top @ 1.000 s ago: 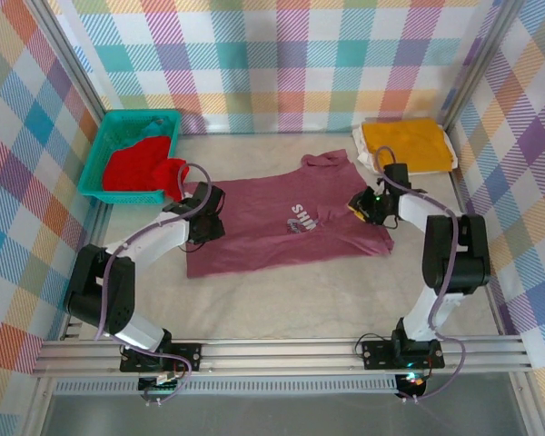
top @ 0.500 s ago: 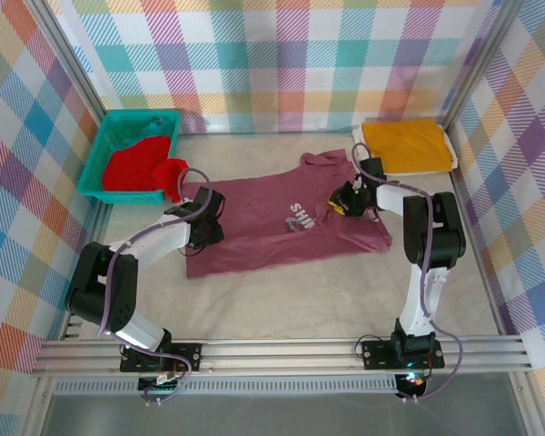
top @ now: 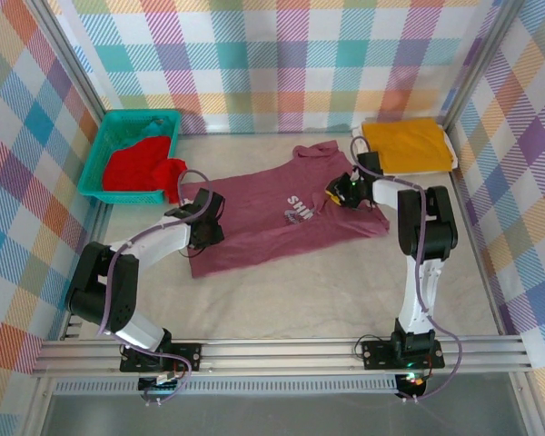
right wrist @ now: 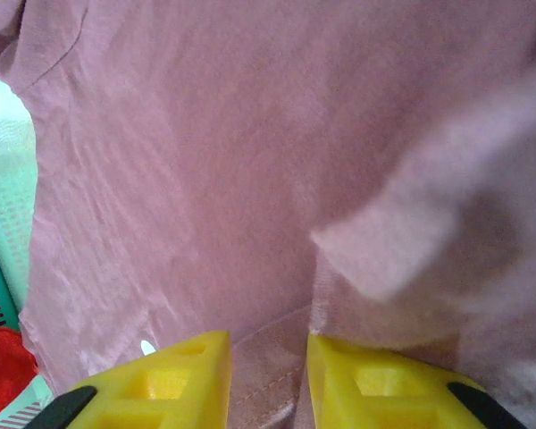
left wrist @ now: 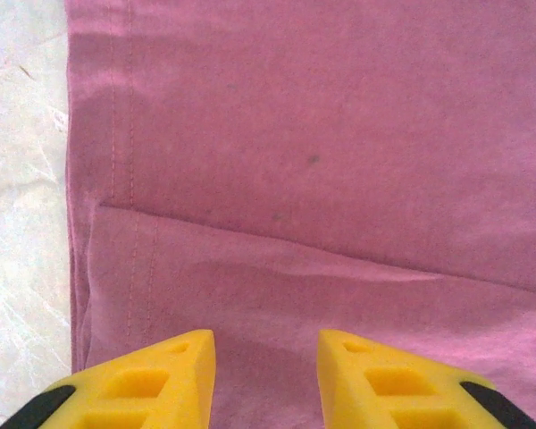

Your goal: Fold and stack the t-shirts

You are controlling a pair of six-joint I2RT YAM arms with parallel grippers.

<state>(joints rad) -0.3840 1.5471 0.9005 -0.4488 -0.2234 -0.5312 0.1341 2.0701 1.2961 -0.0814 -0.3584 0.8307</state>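
The maroon t-shirt (top: 263,222) lies spread on the table, print up, collar towards the right. My left gripper (top: 205,221) rests on its left edge near the hem; in the left wrist view the fingers (left wrist: 183,357) stand a little apart over flat maroon cloth (left wrist: 322,134). My right gripper (top: 343,191) sits on the shirt's right shoulder area, open by a narrow gap, a hem running between its fingers (right wrist: 196,362) and a blurred raised fold (right wrist: 447,232) beside them. The yellow-orange t-shirt (top: 409,143) lies folded at the back right. The bright red t-shirt (top: 134,168) fills the basket.
The teal basket (top: 118,127) stands at the back left, with its wall (right wrist: 0,250) in the right wrist view too. Checked walls and metal posts (top: 82,82) close in the sides and back. Bare table (top: 291,300) stretches in front of the shirt.
My right gripper slid left and towards the back across the shirt, and the shirt's right side and collar shifted with it. The left gripper barely moved.
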